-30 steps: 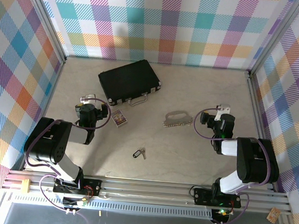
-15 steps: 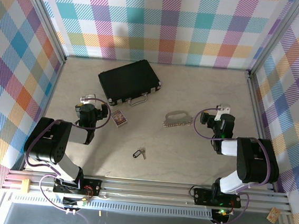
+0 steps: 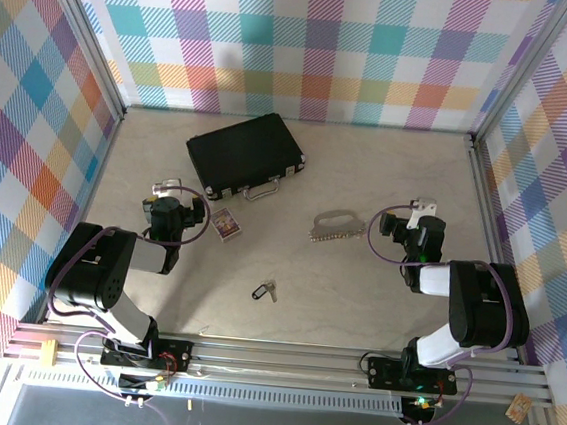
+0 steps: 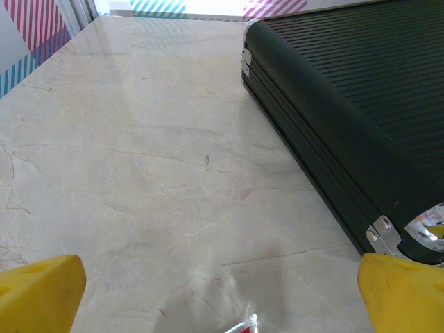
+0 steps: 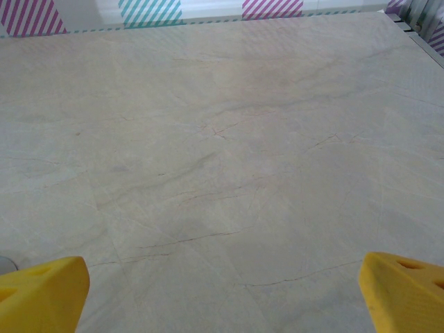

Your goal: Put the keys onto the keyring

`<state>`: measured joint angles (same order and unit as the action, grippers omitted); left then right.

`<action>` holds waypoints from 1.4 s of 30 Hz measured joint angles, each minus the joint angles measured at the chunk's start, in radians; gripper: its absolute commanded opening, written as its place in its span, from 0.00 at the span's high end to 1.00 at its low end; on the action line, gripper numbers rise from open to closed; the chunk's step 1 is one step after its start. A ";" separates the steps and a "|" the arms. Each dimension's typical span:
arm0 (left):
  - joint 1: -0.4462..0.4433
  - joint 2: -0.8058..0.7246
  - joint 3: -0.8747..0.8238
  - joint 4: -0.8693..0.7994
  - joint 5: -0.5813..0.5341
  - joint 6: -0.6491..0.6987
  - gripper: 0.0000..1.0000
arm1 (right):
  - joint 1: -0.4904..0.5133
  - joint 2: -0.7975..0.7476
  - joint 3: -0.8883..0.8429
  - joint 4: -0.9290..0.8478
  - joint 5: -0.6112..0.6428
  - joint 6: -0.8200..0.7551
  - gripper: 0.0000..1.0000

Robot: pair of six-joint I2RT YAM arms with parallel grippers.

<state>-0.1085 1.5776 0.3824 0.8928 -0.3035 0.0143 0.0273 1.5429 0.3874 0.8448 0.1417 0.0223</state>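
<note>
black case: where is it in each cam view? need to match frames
Top external: black case upper left of centre.
Left wrist: along the right side, latch near bottom right.
Right wrist: marble tabletop, plaid wall at top.
Shared landmark: marble tabletop.

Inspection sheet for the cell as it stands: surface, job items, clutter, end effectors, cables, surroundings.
Surface: pale marbled table, no spills seen.
Job's things: key with black tag lying flat near the front centre; silver metal piece beyond it, possibly the ring, too small to tell.
Clutter: black case closed, back left; small card just in front of it.
End effectors: left end effector open, empty, beside the case; right end effector open, empty, over bare table.
Cables: purple cables looped at both wrists, no snag seen.
Surroundings: checked walls on three sides; metal rail along the front.
</note>
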 measured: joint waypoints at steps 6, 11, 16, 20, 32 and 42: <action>0.000 -0.010 0.000 -0.009 0.000 0.000 0.00 | 0.001 -0.017 0.013 -0.054 -0.001 0.000 0.01; 0.000 -0.129 0.000 -0.090 0.000 0.000 0.00 | 0.013 -0.133 0.116 -0.264 -0.001 0.000 0.01; 0.000 -0.329 0.008 -0.271 0.009 -0.027 0.00 | 0.014 -0.271 0.202 -0.470 0.011 0.096 0.01; 0.000 -0.512 0.076 -0.522 0.045 -0.128 0.00 | 0.019 -0.304 0.301 -0.705 0.018 0.222 0.01; -0.187 -0.763 0.223 -1.073 0.329 -0.379 0.00 | 0.209 -0.384 0.337 -1.128 -0.146 0.379 0.01; -0.552 -0.457 0.277 -1.028 0.461 -0.443 0.09 | 0.288 -0.529 0.272 -1.208 -0.375 0.392 0.01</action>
<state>-0.6609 1.1210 0.6590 -0.1349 0.1577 -0.4286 0.3149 1.0142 0.6594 -0.3630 -0.2337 0.4145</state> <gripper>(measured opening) 0.939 0.990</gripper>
